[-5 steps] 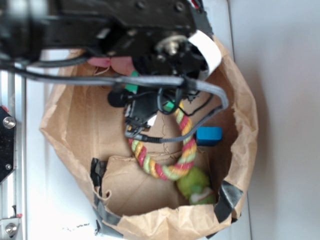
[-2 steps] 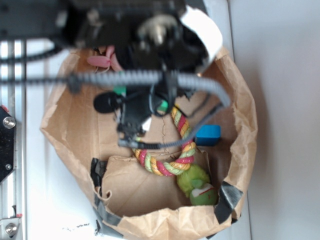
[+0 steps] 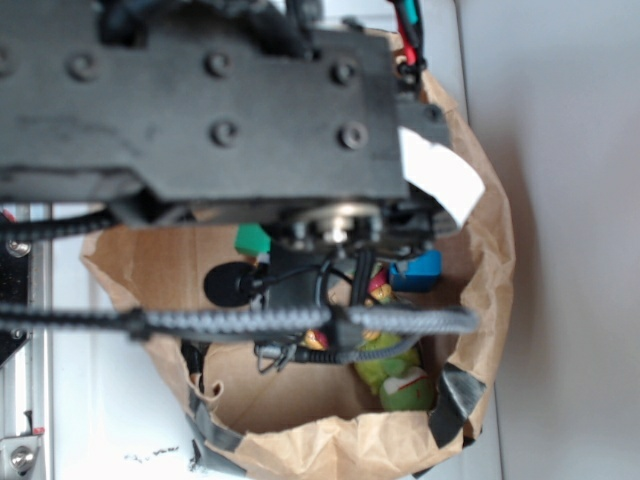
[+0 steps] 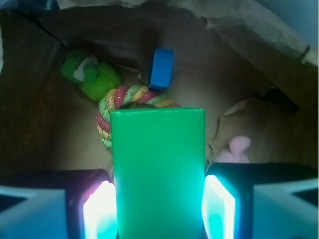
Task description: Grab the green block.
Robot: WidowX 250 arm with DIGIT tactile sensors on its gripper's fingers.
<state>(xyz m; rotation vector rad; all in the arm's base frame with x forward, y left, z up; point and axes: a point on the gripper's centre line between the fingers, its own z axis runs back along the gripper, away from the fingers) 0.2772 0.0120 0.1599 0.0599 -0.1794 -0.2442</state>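
Note:
The green block is a smooth green slab with sharp edges, standing upright between my fingers in the wrist view. My gripper is shut on it, with a lit pad pressed to each side. The block hangs above the floor of the brown paper bag. From outside, only a corner of the green block shows under the black arm, which hides the fingers.
On the bag floor lie a small blue cube, a striped rope ring, a fuzzy lime-green plush toy and a pink object. The crumpled bag wall rings the arm on all sides.
The arm has risen toward the outside camera and now fills the upper frame, covering most of the rope ring. The green block has come up with it.

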